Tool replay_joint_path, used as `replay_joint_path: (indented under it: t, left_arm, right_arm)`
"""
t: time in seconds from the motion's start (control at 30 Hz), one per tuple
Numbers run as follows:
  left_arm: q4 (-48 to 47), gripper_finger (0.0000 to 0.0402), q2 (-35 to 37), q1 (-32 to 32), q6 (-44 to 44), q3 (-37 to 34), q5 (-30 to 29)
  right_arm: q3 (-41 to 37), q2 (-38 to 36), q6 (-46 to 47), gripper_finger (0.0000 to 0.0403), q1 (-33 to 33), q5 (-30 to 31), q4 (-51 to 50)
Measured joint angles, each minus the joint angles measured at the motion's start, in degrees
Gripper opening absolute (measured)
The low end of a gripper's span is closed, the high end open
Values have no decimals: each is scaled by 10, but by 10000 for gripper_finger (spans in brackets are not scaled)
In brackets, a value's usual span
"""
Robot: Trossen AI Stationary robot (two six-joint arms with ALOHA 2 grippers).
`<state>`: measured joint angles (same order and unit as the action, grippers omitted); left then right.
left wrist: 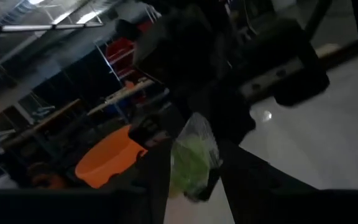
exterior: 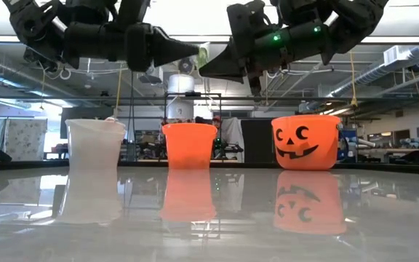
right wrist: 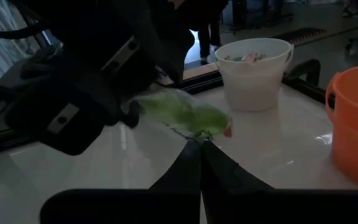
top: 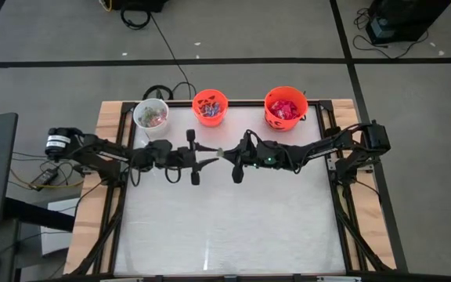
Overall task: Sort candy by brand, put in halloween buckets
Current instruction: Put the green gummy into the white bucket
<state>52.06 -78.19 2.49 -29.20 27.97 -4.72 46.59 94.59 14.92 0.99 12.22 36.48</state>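
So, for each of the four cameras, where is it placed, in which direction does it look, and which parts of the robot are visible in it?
High view: above the table, looking straight down; both arms, left gripper, right gripper, three buckets.
Low view: at tabletop height, looking level at the white bucket, small orange bucket and pumpkin-face bucket; both arms hang overhead.
Left wrist view: on the left arm, looking past its fingers at a green candy and the right arm.
Right wrist view: on the right arm, facing the left arm.
Both wrist views share the green candy.
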Motion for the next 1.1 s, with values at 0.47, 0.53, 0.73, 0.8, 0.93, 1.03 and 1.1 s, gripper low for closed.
replay_joint_path:
  t: [0.47, 0.53, 0.73, 0.8, 0.93, 1.03, 1.1]
  left_arm:
    - [3, 5, -2, -1, 54, 0, -112]
    - [-19, 4, 16, 0, 55, 0, -215]
    - [-144, 4, 115, 41, 45, 0, -338]
    - [-220, 4, 158, 68, 77, -3, -335]
    - [-345, 4, 234, 135, 164, -2, -345]
    - [-440, 5, 275, 183, 235, -2, -344]
    - [-488, 5, 288, 207, 263, -2, -344]
  right_arm:
    - [0, 0, 0, 10, 0, 29, 3]
    - [4, 0, -4, 20, -4, 56, 13]
    - [0, 0, -44, 80, -20, 88, -13]
    - [0, -1, -44, 101, -22, 92, -15]
    - [0, -1, -44, 128, -23, 92, -28]
    - [0, -1, -44, 136, -22, 92, -35]
    - [0, -1, -44, 137, -21, 91, -37]
